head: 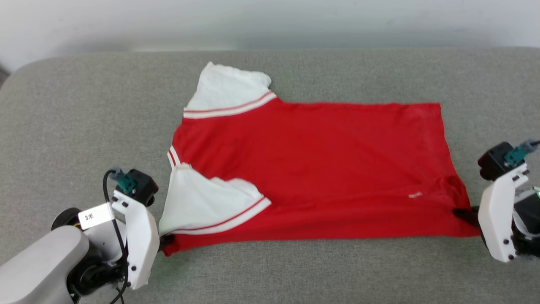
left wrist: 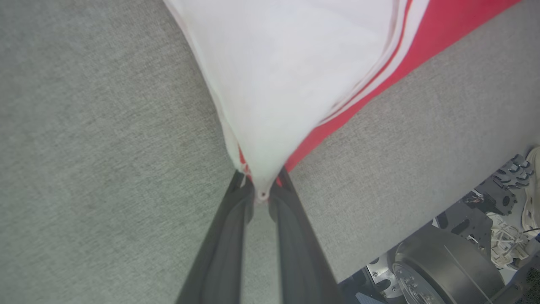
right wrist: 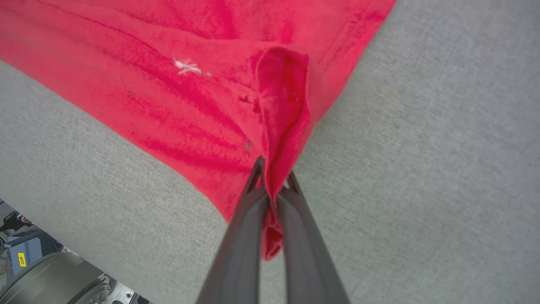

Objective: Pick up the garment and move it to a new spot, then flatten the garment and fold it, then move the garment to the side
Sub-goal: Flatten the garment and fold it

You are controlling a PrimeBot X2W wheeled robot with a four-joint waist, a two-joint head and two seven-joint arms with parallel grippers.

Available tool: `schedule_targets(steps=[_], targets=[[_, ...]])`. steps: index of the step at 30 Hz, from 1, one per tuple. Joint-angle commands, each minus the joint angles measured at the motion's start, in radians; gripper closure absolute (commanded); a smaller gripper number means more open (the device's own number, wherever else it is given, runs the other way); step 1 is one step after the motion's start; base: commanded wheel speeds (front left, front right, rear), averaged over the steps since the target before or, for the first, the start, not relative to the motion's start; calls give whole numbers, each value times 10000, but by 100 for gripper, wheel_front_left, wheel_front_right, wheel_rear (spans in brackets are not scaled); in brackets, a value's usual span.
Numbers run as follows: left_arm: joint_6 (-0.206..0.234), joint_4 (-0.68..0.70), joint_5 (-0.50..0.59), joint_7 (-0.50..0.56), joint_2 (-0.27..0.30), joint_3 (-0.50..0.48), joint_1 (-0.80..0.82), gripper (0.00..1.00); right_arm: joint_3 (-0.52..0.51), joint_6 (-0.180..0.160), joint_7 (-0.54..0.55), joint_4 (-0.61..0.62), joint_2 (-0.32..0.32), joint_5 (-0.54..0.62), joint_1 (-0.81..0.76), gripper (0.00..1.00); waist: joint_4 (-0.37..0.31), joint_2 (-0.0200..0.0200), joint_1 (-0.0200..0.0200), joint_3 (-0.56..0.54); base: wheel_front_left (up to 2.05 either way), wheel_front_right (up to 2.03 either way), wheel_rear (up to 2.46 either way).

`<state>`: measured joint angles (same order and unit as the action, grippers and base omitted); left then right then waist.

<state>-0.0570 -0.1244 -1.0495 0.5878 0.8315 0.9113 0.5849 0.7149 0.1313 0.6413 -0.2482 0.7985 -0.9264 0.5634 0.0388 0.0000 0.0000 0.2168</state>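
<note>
White wrist housings (head: 139,245), black cable (head: 104,185), teal connectors (head: 125,182), dark tool fingers (left wrist: 219,253).

**Red shirt spread sideways at mid-frame**

We see the red jersey T-shirt with white short sleeves (head: 312,169) lying spread across the middle of the head view, shoulders at left, hem at right. One sleeve points to the upper left and the other lies folded at lower left. Both lower corners are pinched.

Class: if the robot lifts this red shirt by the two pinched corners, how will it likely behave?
Probably floppy: the shirt bunches at the right gripper, so its middle should sag. Likely light: the left gripper holds one corner.
</note>
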Motion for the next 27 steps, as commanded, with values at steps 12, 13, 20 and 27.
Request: schedule_targets(steps=[12, 13, 20, 27], targets=[[498, 747, -458, 35, 614, 127, -1207, 100, -202, -12, -133, 730, 945, -556, -1888, 100, -108, 0, 0, -353, 0, 0, 0], [503, 696, -447, -4, 558, 153, -1244, 100, -204, -12, -105, 664, 858, -528, -1942, 100, -128, 0, 0, -299, 0, 0, 0], [536, 124, -66, -563, 279, 13, -856, 0, -585, -12, -857, -58, -11, -177, -1847, 0, -130, 0, 0, -139, 0, 0, 0], [846, 868, 456, -1848, 648, -1043, 119, 0, -2574, -8, -3986, 657, -596, 1357, -2076, 0, -224, 0, 0, -530, 0, 0, 0]])
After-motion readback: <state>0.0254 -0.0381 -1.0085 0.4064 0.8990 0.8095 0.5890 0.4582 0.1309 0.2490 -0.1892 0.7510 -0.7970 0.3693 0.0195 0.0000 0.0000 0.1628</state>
